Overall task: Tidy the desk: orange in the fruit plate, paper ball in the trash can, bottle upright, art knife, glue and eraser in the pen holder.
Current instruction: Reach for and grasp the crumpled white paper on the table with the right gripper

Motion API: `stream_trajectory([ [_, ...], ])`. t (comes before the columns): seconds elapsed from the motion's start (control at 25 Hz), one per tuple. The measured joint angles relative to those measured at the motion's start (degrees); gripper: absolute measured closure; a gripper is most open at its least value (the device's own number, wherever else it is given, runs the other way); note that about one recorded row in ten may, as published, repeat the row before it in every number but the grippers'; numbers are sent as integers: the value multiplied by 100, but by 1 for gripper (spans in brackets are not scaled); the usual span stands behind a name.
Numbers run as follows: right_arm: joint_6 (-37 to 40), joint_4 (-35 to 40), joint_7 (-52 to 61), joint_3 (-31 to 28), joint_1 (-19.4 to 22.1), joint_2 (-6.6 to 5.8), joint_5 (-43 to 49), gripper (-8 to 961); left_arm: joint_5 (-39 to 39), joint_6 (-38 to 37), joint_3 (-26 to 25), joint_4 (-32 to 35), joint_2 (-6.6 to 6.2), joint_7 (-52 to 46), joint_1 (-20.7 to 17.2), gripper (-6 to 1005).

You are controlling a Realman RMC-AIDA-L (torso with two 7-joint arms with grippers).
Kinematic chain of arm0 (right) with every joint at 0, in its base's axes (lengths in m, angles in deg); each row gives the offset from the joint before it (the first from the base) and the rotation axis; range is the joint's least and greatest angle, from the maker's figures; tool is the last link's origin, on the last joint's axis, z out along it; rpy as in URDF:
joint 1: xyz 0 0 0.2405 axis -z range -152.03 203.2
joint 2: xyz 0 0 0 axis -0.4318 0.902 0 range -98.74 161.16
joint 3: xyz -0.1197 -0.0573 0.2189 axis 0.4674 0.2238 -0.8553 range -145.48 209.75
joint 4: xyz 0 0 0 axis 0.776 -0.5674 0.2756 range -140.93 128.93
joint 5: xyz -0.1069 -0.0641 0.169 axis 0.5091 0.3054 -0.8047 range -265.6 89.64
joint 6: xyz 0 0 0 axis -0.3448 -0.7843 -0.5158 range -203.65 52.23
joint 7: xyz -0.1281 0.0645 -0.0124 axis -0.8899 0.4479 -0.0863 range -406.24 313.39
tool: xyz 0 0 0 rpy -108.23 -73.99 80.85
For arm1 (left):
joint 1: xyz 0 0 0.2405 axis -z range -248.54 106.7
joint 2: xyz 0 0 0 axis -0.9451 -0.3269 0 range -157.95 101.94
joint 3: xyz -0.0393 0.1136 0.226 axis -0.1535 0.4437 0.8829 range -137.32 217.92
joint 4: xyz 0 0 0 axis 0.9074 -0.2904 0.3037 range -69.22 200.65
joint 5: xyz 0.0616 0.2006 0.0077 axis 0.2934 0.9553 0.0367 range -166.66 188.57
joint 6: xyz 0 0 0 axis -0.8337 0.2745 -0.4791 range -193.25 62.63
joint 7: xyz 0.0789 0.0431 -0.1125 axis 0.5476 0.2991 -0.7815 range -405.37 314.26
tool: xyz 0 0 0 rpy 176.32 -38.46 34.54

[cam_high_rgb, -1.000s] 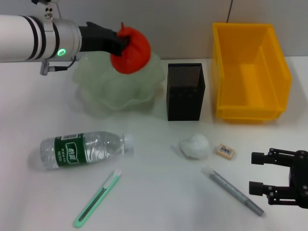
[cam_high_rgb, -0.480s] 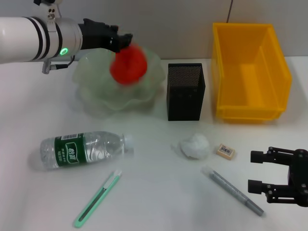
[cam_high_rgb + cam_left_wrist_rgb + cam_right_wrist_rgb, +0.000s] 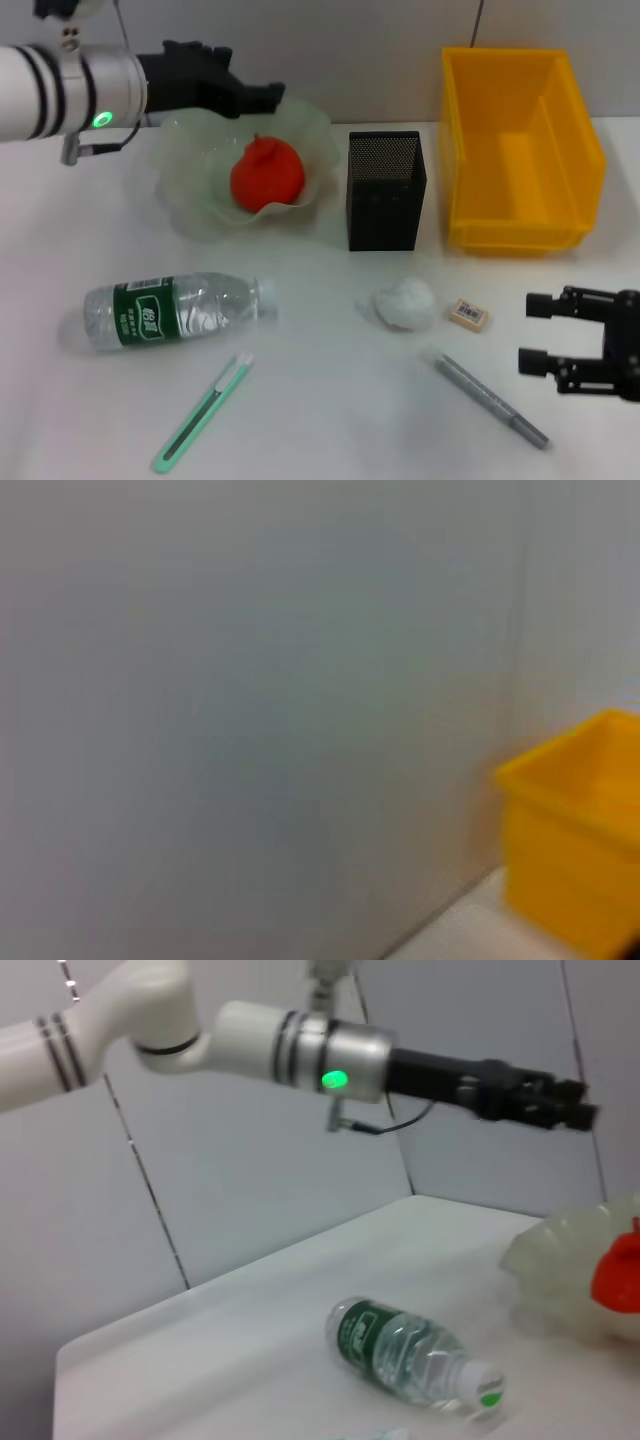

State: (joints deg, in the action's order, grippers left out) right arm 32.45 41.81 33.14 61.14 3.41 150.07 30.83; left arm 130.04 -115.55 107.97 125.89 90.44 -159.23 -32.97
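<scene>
The orange lies in the pale green fruit plate. My left gripper hovers open and empty over the plate's back rim. It also shows in the right wrist view, above the plate and the orange. The water bottle lies on its side at the front left. The green art knife lies below it. The paper ball, the eraser and the grey glue stick lie front of the black mesh pen holder. My right gripper rests open at the right.
A yellow bin stands at the back right, next to the pen holder; it also shows in the left wrist view. The bottle shows in the right wrist view. A wall runs behind the table.
My left gripper has let go of the orange, which dropped into the fruit plate. The gripper has pulled back to the left and up. The right arm has barely moved.
</scene>
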Motion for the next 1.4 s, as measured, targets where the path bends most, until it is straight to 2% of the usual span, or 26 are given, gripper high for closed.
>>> stream_trajectory([
  [0.16, 4, 734, 851, 98, -139, 4, 19, 177, -1087, -1481, -29, 786, -16, 689, -702, 144],
  [0.2, 8, 948, 1138, 142, -196, 0, 55, 177, -1310, -1863, -52, 924, -24, 768, -884, 143],
  [0.24, 12, 1170, 1429, 215, -264, -8, 99, 177, -1310, -1863, -52, 924, -24, 768, -884, 143],
  [0.28, 9, 1405, 1744, 315, -333, -24, 162, 177, -1624, -2447, -102, 1112, -26, 851, -1132, 142],
  [0.36, -14, 1878, 2390, 547, -473, -45, 388, 177, -2060, -3162, -144, 1214, -26, 1125, -1475, 141],
  [0.44, -38, 2449, 3151, 844, -651, -52, 742, 177, -2060, -3162, -144, 1214, -26, 1125, -1475, 140],
  [0.48, -36, 2715, 3569, 1023, -753, -59, 966, 177, -2441, -3807, -163, 1215, -23, 1459, -1840, 139],
  [0.52, -40, 2878, 3850, 1161, -839, -72, 1126, 177, -2524, -4089, -168, 1182, -25, 1630, -2023, 139],
  [0.68, -49, 3257, 4994, 1835, -1403, -200, 1886, 178, -2544, -4248, -171, 1155, -28, 1740, -2137, 140],
  [0.72, -41, 3235, 5185, 1964, -1529, -227, 2010, 178, -2544, -4248, -171, 1155, -28, 1740, -2137, 140],
  [0.76, -33, 3196, 5363, 2120, -1678, -252, 2130, 178, -2563, -4680, -228, 992, -28, 2266, -2423, 140],
  [0.8, -44, 3126, 5534, 2277, -1819, -266, 2268, 178, -2562, -4876, -314, 818, -28, 2587, -2537, 140],
  [0.88, -141, 2930, 5797, 2564, -2108, -254, 2553, 178, -2562, -4876, -314, 818, -28, 2587, -2537, 140],
  [0.92, -202, 2806, 5891, 2672, -2237, -219, 2688, 178, -2545, -5055, -412, 637, -30, 2843, -2594, 140],
  [0.96, -295, 2643, 5977, 2769, -2379, -179, 2841, 177, -2472, -5442, -711, 64, -60, 3258, -2589, 140],
  [1.08, -633, 2021, 6136, 3040, -2809, -42, 3241, 177, -2386, -5553, -873, -285, -87, 3401, -2562, 140],
  [1.2, -1171, 1409, 6441, 3531, -3069, 14, 3558, 178, -2313, -5575, -962, -494, -103, 3482, -2568, 140],
  [1.4, -2047, 879, 6968, 4392, -3200, 28, 3695, 178, -2268, -5580, -978, -518, -109, 3498, -2611, 140],
])
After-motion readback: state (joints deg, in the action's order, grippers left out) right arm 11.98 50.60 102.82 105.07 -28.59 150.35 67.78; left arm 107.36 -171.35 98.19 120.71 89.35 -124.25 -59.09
